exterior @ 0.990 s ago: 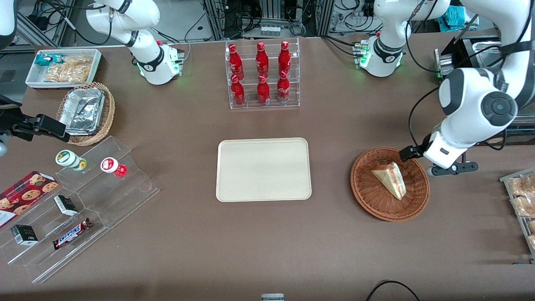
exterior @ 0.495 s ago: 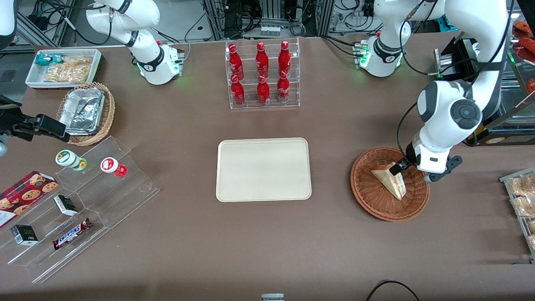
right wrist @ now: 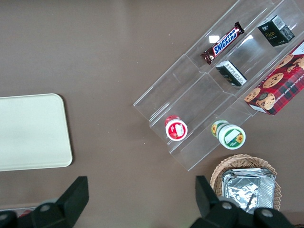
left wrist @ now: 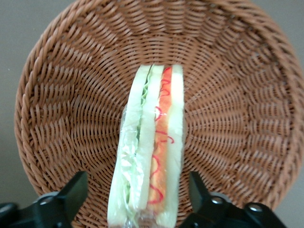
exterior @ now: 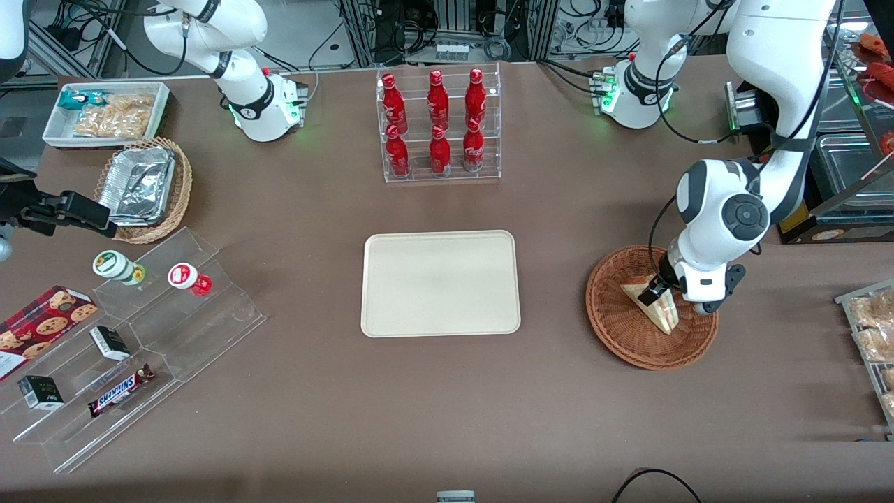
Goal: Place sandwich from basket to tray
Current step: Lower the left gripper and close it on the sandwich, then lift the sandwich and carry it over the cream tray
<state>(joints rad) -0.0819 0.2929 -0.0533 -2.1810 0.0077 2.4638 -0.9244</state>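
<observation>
The gripper point(exterior: 660, 292) covers part of the sandwich point(exterior: 662, 314) in the basket point(exterior: 614, 321); the wrist view's edge crops both fingers point(left wrist: 71, 194).

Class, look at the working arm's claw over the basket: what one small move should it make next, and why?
Probably lower a little and close. The claw hangs open above the sandwich, one finger on each side of the wedge and neither touching it. The sandwich lies in the basket, and the tray holds nothing, so the grasp comes before any lift.

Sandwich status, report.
Claw open, astride sandwich, over basket. Sandwich not yet gripped. Tray bare, path unobstructed.
</observation>
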